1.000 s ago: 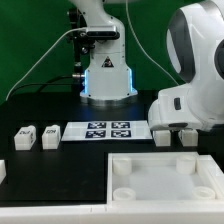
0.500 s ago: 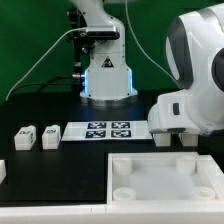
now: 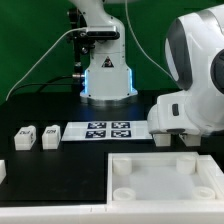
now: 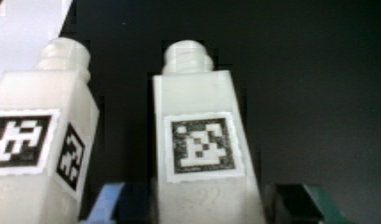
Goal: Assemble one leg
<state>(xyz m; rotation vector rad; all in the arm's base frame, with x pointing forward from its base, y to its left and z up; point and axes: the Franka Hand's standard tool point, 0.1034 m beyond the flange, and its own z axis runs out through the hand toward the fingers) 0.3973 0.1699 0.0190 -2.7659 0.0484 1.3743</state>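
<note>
In the exterior view, a white part [image 3: 2, 170] pokes in at the black table's [image 3: 70, 175] edge on the exterior view's left, only partly in sight. A little farther in from that edge, two small tagged blocks [image 3: 24, 137] [image 3: 49, 135] sit side by side, close together but apart. The marker board [image 3: 107, 130] lies flat near the middle of the table, in front of the robot base [image 3: 108, 75] at the far edge. A large white tray-like piece [image 3: 165, 180] with a raised rim fills the near corner on the exterior view's right. The arm [image 3: 195, 80] hangs low over that side of the table. Beneath it a pair of white blocks [image 3: 163, 139] [image 3: 187, 139] rests on the table, just past the marker board's end and behind the tray-like piece. The gripper is in sight at the arm's lower end in this view. In the wrist view, the gripper [image 4: 208, 203] is closed on the leg, with its fingers [image 4: 112, 203] on either side of it. The fingers are stopped against the leg, gripping it. The leg has a square tag on its upper face and a rounded peg at its far end. A second leg [image 4: 41, 130] of the same kind lies just beside it, parallel, with a narrow strip of table between them.
</note>
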